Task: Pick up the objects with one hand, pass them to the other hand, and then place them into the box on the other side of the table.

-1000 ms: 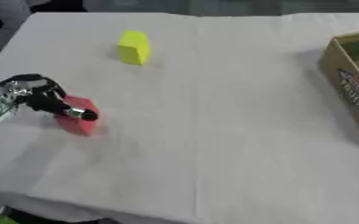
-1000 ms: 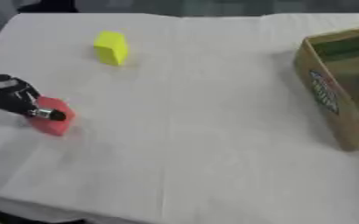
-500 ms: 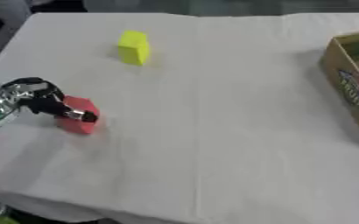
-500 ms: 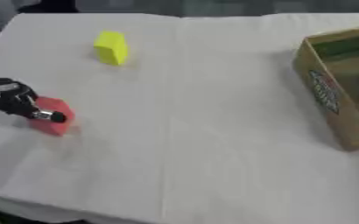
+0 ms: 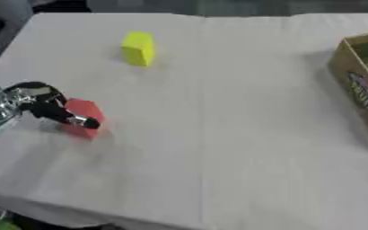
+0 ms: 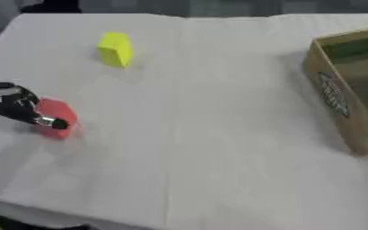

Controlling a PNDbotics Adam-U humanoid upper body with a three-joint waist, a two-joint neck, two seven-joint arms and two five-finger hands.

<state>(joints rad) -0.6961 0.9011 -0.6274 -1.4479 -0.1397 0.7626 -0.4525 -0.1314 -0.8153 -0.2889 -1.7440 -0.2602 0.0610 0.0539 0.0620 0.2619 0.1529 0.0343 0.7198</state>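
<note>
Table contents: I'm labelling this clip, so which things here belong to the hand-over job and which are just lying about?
Part of the job:
- red block, with the left hand curled on it
- yellow block, far left, untouched
- cardboard box, right edge

Just lying about:
- white tablecloth; nothing else loose shows on it

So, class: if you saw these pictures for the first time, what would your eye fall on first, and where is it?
Most likely the red block at the table's left edge, with the robot's left hand on it, dark fingers curled over its near side. Next comes the bright yellow block, standing alone further back on the white tablecloth. Last, the cardboard box, open-topped, at the right edge.
</note>
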